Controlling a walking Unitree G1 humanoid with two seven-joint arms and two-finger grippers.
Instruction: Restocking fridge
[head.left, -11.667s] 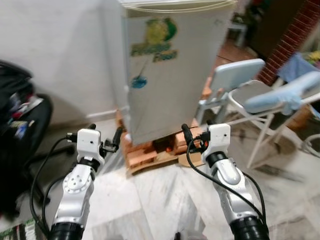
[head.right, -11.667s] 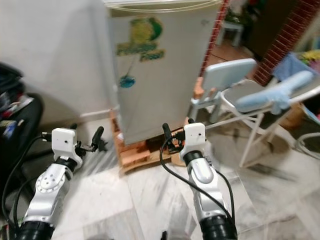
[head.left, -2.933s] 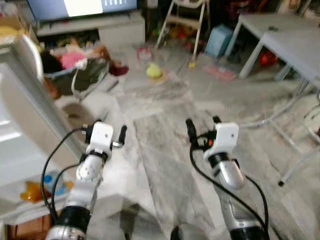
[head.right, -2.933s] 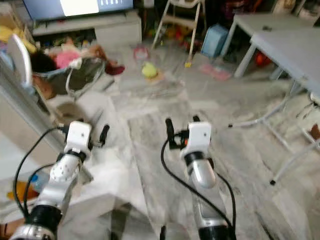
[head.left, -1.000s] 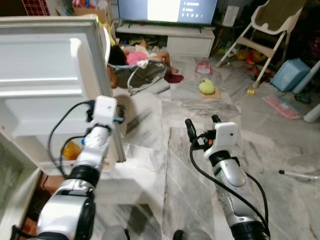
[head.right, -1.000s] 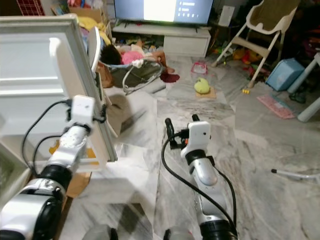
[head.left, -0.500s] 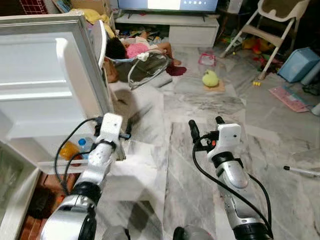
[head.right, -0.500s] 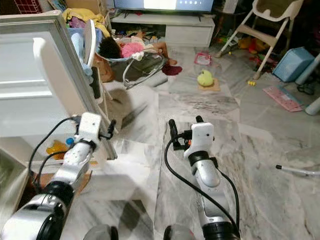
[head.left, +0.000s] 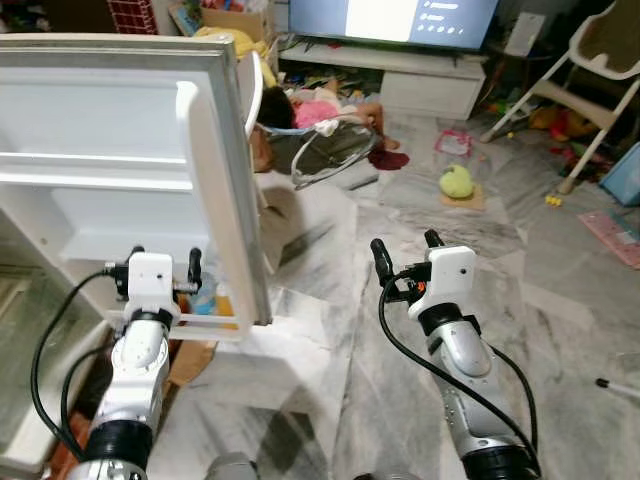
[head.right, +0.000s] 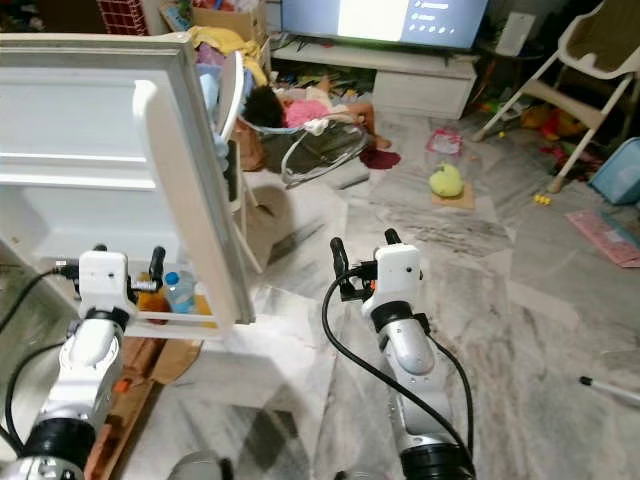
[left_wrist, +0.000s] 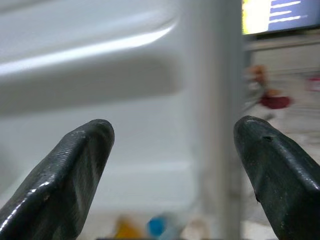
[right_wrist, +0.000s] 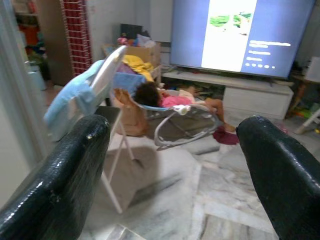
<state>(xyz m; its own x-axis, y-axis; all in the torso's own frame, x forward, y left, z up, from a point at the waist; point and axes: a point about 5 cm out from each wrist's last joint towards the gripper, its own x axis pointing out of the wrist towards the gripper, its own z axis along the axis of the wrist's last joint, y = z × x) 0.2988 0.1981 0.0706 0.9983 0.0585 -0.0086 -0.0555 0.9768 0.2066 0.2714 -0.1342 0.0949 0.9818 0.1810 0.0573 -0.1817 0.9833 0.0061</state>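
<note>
The white fridge door (head.left: 110, 130) stands open at my left, its inner side with shelves facing me. My left gripper (head.left: 165, 258) is open and empty, just in front of the door's lowest shelf. That shelf holds a small blue-capped bottle (head.right: 181, 290) and something orange (head.right: 150, 297). In the left wrist view the open fingers (left_wrist: 75, 165) frame the door's inner panel (left_wrist: 100, 100). My right gripper (head.left: 404, 243) is open and empty, held over the marble floor to the right of the door's edge (head.left: 225, 200).
A baby bouncer with a person lying in it (head.left: 320, 135) stands behind the door, near a folding chair (head.right: 215, 90). A TV (head.left: 400, 18) on a white bench (head.left: 440, 85) is at the back. A yellow-green toy (head.left: 457, 181) and cardboard (head.left: 190, 360) lie on the floor.
My left gripper has left the door's free edge and moved left to the inner side by the lowest shelf. The view has turned; the right arm holds its pose.
</note>
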